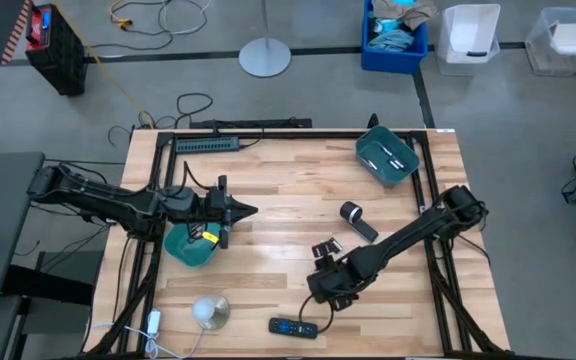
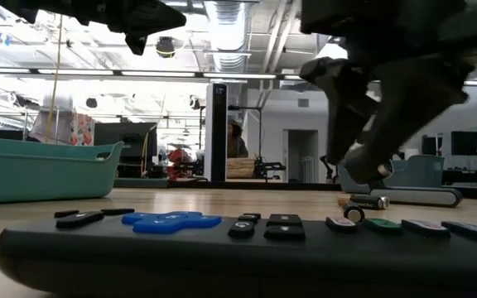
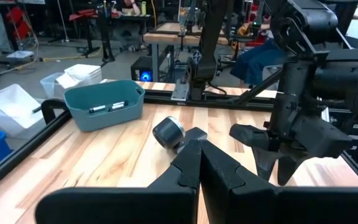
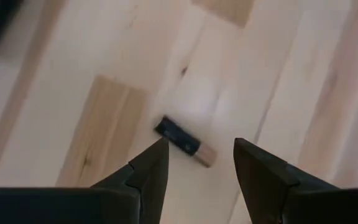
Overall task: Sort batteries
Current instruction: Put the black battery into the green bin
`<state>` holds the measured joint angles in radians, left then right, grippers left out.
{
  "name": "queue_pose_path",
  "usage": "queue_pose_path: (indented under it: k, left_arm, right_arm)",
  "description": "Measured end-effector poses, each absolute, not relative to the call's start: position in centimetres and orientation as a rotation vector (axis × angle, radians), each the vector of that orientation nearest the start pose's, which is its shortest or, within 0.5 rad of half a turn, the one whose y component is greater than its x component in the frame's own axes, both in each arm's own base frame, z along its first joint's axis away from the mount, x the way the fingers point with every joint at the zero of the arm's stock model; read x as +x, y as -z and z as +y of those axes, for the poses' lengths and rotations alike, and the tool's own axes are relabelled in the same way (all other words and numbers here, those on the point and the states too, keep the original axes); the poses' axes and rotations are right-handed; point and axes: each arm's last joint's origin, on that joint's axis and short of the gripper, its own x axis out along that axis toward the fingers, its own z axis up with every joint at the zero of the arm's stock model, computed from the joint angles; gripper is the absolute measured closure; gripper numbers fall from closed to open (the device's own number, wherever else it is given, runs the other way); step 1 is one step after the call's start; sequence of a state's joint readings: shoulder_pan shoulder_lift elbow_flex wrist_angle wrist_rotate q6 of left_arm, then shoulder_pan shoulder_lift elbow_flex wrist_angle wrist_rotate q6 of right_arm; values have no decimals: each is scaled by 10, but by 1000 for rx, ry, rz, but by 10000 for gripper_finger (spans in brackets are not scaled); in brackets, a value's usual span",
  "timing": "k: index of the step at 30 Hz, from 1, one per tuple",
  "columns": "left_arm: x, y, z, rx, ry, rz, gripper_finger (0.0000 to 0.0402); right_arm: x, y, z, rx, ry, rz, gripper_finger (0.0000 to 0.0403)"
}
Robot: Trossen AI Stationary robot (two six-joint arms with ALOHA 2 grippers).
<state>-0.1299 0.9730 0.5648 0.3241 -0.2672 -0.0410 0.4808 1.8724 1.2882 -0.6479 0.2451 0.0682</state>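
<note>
One small battery [image 4: 185,142], dark with a tan end, lies flat on the wood. My right gripper [image 4: 201,158] hovers over it, open, with a finger on either side and no touch that I can see. The high view places this gripper [image 1: 326,248] near the table's middle. The low view shows two batteries [image 2: 368,202] on the table below it. More batteries lie in the far teal bin [image 1: 388,160]. My left gripper [image 1: 236,212] is shut on nothing and hangs in the air beside the near teal bin [image 1: 190,247], its fingers [image 3: 199,163] pointing toward the table's right.
A black cylinder with a white end [image 1: 354,217] lies on the table just beyond the right gripper. A black remote [image 1: 293,327] sits near the near edge, with a silvery dome [image 1: 209,311] to its left. Bare wood stretches across the table's far middle.
</note>
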Motion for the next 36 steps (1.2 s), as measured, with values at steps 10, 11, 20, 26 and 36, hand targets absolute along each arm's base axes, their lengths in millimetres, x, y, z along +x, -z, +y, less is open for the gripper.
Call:
queue_pose_path:
  k: [10,11,20,26,36]
  left_arm:
    - [215,-271,-20,-25,-139,81,401]
    - [215,-271,-20,-25,-139,81,401]
    - [215,-271,-20,-32,-140,86,401]
    - [214,-269,-20,-38,-141,108,401]
    - [214,-268,-20,-41,-142,118,401]
  right_arm:
    - [323,-173,153,-423,-99,1274,204]
    - [323,-173,149,-409,-70,1293,204]
    - [324,-162,128,-366,0,1333,208]
    - [320,-149,115,-295,84,1348,207]
    - [318,-142,111,-279,197,1311,206]
